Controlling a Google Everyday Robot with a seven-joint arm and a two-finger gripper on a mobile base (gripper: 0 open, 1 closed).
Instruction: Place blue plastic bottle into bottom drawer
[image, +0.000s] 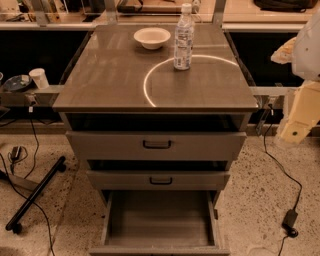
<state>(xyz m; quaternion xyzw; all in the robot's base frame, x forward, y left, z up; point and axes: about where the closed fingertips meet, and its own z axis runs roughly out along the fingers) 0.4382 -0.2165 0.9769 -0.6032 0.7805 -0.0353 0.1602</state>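
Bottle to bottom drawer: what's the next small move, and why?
Probably swing the arm left toward the blue plastic bottle. The bottle stands upright and unheld on the cabinet top beside the bowl, and the bottom drawer is already open. The gripper is in view, open, at the right edge.

The grey-brown surface (115, 75) is seen in the upper middle of the frame, crossed by a bright curved glare (146, 85). A cream bowl (152, 37) is set near its far edge. The blue plastic bottle (183, 37) is stood upright just right of it. The pincer (299, 117) is held beside the surface, at the frame's right edge.
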